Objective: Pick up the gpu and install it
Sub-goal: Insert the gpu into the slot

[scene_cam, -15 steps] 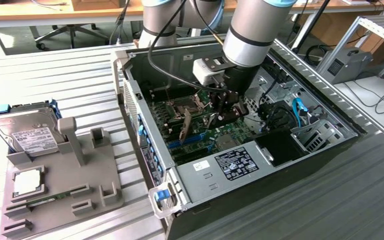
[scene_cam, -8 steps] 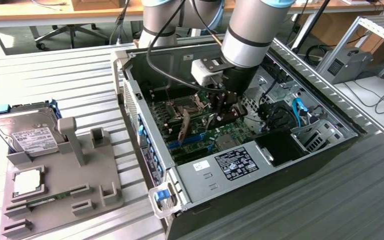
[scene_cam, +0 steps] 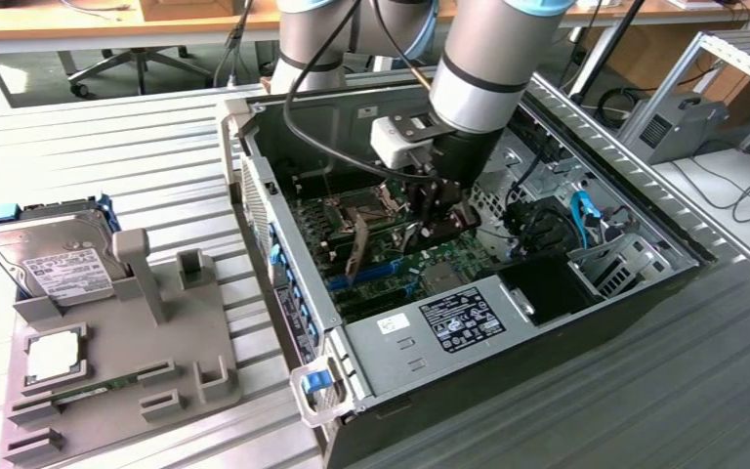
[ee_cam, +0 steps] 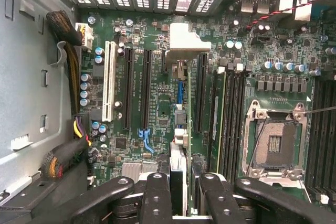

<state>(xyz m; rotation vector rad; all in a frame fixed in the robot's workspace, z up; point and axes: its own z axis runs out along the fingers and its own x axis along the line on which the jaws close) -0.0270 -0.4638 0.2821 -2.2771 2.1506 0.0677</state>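
Tool (ee_cam: 178, 192) fingers grip the gpu (ee_cam: 178, 166) edge-on, directly above the motherboard (ee_cam: 157, 103) slots.
Inside the open computer case (scene_cam: 349, 371), near its middle, the card hangs upright over the long black slots. It looks light, stiff and fragile; holding it by the top edge seems wise, clear of the fan.

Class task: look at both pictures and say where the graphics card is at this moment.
The graphics card is inside the open computer case near the middle of the exterior view, held edge-on in the gripper just above the green motherboard, over its long slots.
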